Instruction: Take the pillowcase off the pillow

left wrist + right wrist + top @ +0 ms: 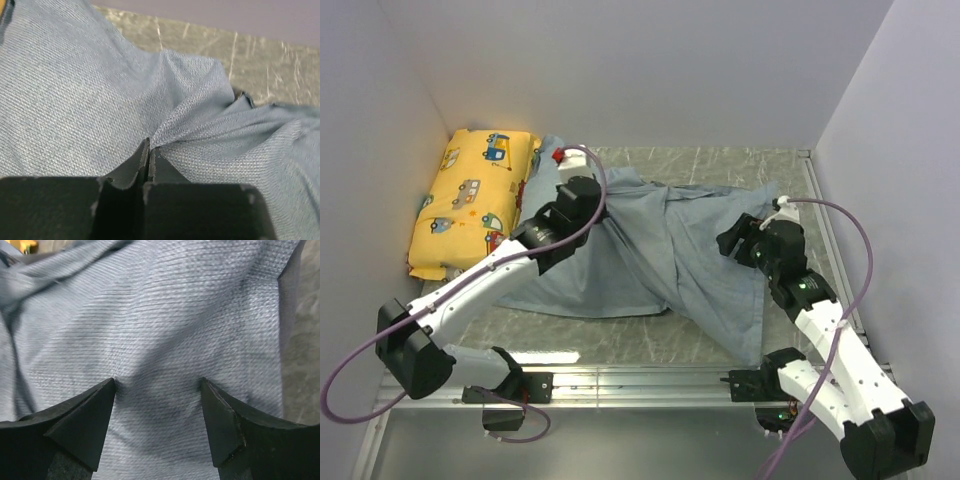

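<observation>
pillowcase lies rumpled mid-frame on the worktop. left claw pinches a fold; right claw is spread, tips above the cloth. best to close the right claw firmly before pulling.

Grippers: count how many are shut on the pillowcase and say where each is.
1. The left gripper is shut on a pinched fold in the left part of the pillowcase. The right gripper stands open over the fabric's right side, gripping nothing.
</observation>
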Robot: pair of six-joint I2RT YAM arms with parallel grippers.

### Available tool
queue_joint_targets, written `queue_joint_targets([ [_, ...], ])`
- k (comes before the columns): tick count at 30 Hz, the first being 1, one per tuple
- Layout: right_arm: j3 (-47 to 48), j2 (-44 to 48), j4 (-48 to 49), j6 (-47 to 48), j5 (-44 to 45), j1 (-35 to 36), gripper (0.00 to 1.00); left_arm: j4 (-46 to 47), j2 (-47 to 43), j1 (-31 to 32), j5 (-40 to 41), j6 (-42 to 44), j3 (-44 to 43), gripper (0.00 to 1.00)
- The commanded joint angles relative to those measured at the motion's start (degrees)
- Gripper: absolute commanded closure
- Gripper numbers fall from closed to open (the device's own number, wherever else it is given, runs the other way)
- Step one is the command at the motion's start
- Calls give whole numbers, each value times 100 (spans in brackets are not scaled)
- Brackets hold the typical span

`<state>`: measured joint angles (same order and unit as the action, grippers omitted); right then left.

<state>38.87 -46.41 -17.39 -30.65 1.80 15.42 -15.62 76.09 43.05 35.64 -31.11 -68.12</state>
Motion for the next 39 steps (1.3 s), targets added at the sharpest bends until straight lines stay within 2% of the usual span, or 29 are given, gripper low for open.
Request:
queue_joint_targets([
  [1,-108,-332,481,-81,-356,136,25,15,-218,-410,-83,123,-26,99],
  [6,-108,-570,614,-90,55,558,27,-73,89,-1323,-698,27,-44,99],
  [9,-55,-623,430,77,425,515,32,-38,221,-1640,-926,-105,-17,100],
  [14,304,-255,96,270,698,628,34,357,221,-1677,-1480,-351,465,99],
  [18,805,-341,-89,323,1251,1497,33,691,292,-1677,-1735,-509,852,100],
  [19,893,-542,-89,341,1331,1882,32,735,301,-1677,-1762,-527,948,100],
  [22,1253,-1069,-2,350,1366,2428,32,832,362,-1677,-1824,-589,1054,99],
  [26,1588,-1729,25,455,1612,3009,31,858,380,-1677,-1780,-580,1108,99],
  [29,1781,-2230,16,490,1622,3160,31,876,423,-1677,-1753,-571,1099,99],
  [32,1843,-2565,-88,482,1735,3169,40,841,485,-1677,-1710,-563,1046,99],
  [33,1835,-2574,-168,455,1875,3160,54,815,494,-1685,-1674,-545,1011,99],
  [35,1677,-2417,-378,368,2402,3116,70,780,494,-1755,-1604,-527,958,100],
  [36,1607,-2138,-449,341,2552,2951,84,779,485,-1808,-1613,-536,941,99],
  [39,1124,-1331,-564,271,2597,2511,96,858,424,-2080,-1806,-597,941,99],
])
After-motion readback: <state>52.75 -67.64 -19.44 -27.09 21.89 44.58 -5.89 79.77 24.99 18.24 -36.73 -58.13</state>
